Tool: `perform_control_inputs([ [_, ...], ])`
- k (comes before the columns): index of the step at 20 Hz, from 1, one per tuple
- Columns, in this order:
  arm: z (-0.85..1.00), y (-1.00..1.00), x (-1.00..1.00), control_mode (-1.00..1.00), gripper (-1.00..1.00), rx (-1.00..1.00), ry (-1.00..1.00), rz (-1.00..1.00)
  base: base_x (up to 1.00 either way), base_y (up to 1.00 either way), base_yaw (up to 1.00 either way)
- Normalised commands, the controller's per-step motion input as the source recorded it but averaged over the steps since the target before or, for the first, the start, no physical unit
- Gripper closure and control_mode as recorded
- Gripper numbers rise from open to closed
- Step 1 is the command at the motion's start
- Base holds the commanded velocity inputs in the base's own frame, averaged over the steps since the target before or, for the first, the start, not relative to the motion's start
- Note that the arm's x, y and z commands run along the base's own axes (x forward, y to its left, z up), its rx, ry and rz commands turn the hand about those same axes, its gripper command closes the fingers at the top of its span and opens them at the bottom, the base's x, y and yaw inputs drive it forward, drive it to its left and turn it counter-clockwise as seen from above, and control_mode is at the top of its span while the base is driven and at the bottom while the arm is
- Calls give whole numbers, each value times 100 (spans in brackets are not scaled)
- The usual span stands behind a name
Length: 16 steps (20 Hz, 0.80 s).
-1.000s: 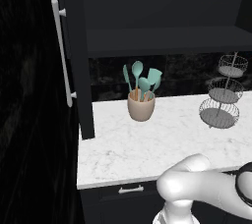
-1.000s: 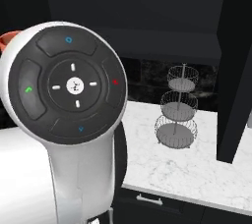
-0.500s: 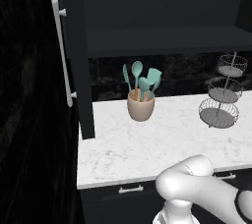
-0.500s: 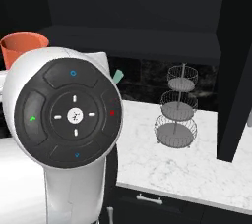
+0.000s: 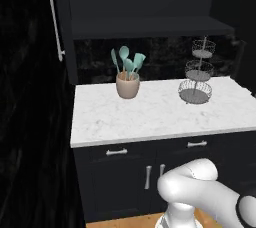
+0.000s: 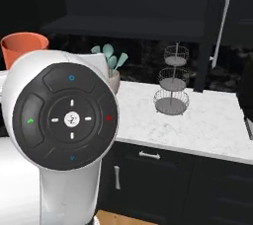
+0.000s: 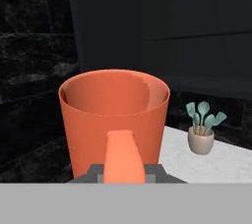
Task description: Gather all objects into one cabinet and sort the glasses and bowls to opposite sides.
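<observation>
A salmon-orange glass [image 7: 114, 120] stands upright right in front of the hand camera, and my gripper [image 7: 125, 173] is shut on its handle. The same glass [image 6: 23, 47] peeks out above the arm's round wrist at the upper left of the right base view. The black wall cabinet stands open, with its dark shelf [image 5: 150, 26] above the counter. Its tall door [image 5: 64, 27] carries a long silver bar handle [image 5: 55, 21]. That door [image 6: 212, 31] is on the right side in the right base view. The bowls are out of view.
A white marble counter [image 5: 150, 114] runs below the cabinet, over dark drawers and doors. On it stand a beige crock of teal utensils [image 5: 127, 83] and a tiered wire basket [image 5: 196, 74]. A tall black surface rises at the left.
Both base views have pulled back from the counter, so the base has moved. The salmon-orange glass in my gripper has come further into the right base view at upper left.
</observation>
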Motion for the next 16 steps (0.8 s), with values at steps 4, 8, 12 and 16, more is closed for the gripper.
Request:
perform_control_inputs([
  [4, 0, 0, 0, 100, 100, 0, 0, 0, -100, -69, 0],
  [8, 0, 0, 0, 100, 100, 0, 0, 0, -22, -94, -7],
  [12, 0, 0, 0, 100, 100, 0, 0, 0, 24, -100, -3],
  [16, 0, 0, 0, 100, 100, 0, 0, 0, 51, -100, 0],
])
